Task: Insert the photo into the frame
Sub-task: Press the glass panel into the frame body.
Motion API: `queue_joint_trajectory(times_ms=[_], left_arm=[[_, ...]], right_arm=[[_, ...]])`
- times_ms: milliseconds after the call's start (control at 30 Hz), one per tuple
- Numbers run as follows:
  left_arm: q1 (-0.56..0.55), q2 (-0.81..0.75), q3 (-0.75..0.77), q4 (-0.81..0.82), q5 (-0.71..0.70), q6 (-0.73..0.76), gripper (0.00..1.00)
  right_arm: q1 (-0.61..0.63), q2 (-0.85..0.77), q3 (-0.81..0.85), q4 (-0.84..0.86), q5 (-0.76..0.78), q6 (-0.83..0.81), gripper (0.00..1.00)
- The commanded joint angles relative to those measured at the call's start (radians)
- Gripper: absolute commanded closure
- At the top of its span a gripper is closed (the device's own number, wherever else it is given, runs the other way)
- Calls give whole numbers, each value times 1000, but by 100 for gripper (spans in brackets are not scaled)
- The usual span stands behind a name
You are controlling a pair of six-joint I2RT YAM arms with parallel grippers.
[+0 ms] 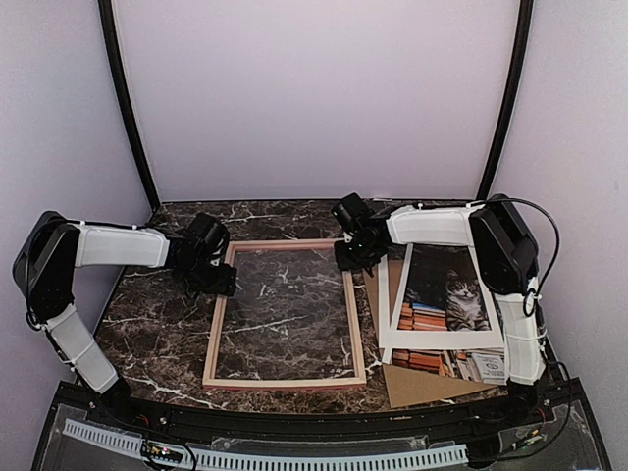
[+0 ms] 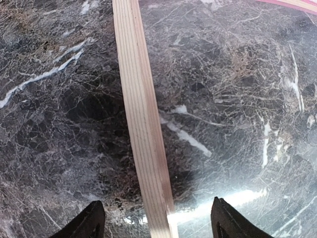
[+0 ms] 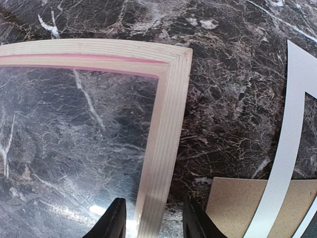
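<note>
The white mat (image 1: 442,342) and right arm (image 1: 518,329) cover much of the photo (image 1: 461,294), perhaps its edges.

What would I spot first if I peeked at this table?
Probably the big pink wooden picture frame lying flat on the dark marble table, the black left gripper straddling one long rail, the right gripper the other near the far corner. To its right, a paper photo of a grey tabby cat peeks through a white mat.
</note>
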Motion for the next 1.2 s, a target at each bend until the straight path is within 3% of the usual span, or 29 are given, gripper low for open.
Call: queue_joint_trajectory(times_ms=[0, 767, 1167], left_arm=[[6, 2, 23, -2, 7, 12, 24], [6, 2, 19, -8, -8, 20, 22], [6, -22, 27, -27, -27, 25, 18]], right_arm=[[-11, 13, 11, -6, 28, -11, 62], [-11, 23, -102, 22, -31, 4, 66], [-21, -86, -99, 17, -46, -3, 56]])
